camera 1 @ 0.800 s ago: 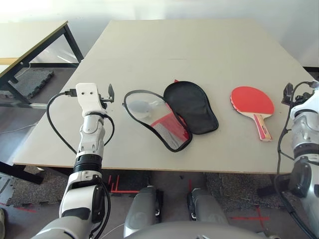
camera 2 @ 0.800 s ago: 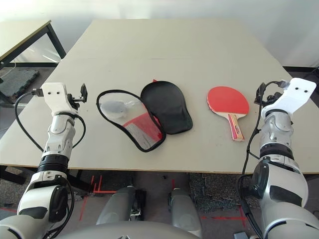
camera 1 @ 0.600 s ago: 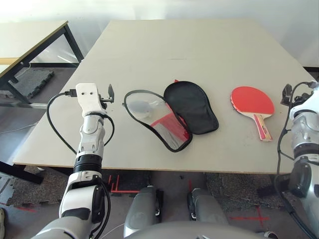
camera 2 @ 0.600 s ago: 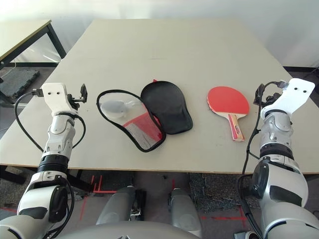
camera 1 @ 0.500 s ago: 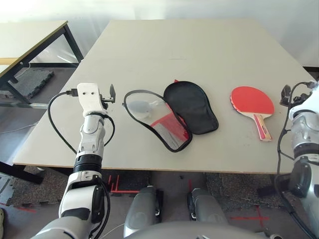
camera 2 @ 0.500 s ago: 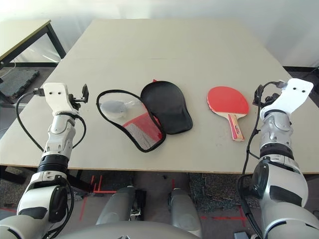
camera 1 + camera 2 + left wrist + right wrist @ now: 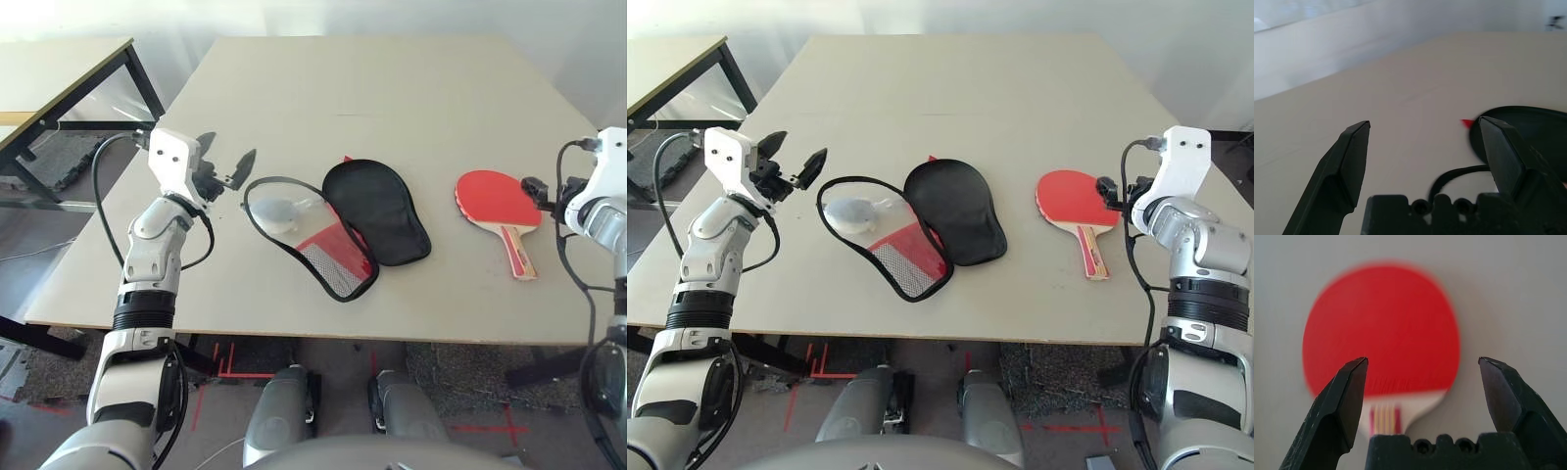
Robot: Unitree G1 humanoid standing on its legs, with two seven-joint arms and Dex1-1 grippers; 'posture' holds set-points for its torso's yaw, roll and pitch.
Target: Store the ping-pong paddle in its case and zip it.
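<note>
Nothing of the task is done yet, judging by how things lie. Lying flat on the desk [image 7: 411, 88], the ping-pong paddle [image 7: 498, 201] is red face up toward the right side, its striped handle pointing back at the robot, well apart from the case [image 7: 338, 223]. The case sits unzipped and spread open near the middle of the desk: one half shows its black lining, the other lies beside it ringed by the black zipper edge, with a red patch and mesh at the narrow end. A pale, greyish thing rests inside that second half; it may be a small pouch, though the view is too soft to be sure.

The right pincer [image 7: 1107, 189] hangs just beside the paddle's blade, fingers spread wide and holding nothing; in the right wrist view the red face fills the gap between the open fingers [image 7: 1342, 406]. The left pincer [image 7: 227, 163] hovers near the case's left rim, likewise wide open and empty, touching nothing.

Everything remains: taking hold of the paddle, sliding it into the open case, folding the halves together, and running the zipper round. The approach to the paddle looks like the step in hand.
</note>
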